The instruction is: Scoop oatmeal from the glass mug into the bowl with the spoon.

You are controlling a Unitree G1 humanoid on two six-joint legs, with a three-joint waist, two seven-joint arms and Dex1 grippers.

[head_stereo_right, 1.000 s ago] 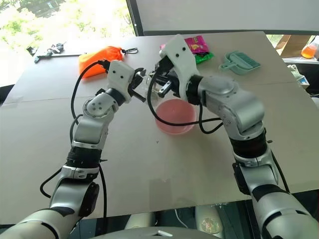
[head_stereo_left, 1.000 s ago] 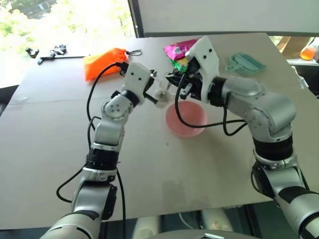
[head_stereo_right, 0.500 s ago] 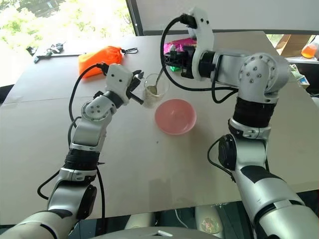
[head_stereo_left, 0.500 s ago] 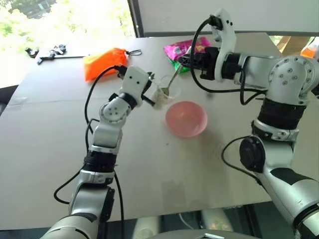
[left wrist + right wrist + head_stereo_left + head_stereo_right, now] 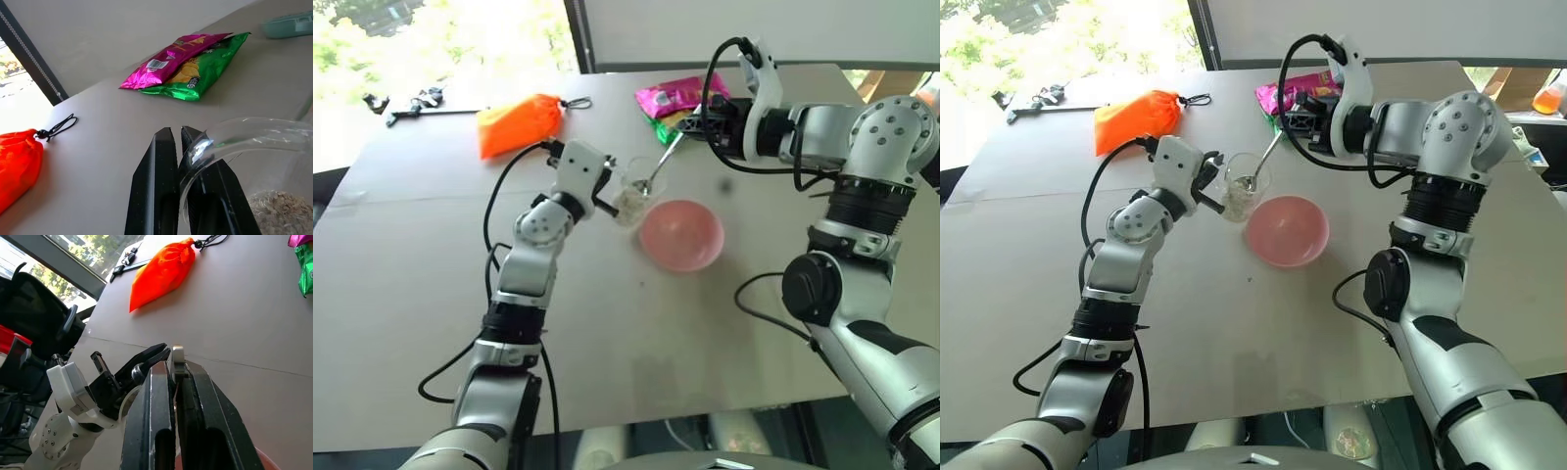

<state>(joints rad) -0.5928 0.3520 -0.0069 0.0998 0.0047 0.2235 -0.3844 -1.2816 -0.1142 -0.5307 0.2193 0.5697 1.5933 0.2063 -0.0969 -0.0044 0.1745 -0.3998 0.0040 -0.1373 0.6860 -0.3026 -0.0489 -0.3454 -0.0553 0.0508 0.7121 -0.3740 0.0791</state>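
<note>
Pink bowl is seen empty; oatmeal remains in the glass mug, clamped by the left end effector, while the spoon is gripped by the right end effector.

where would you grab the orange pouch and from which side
Grip the orange pouch across its narrow gathered neck, just behind the black drawstring. It is soft and lies flat on the table, so come straight down from above with the jaws across the neck; the bulging body looks too wide to pinch cleanly.
</note>
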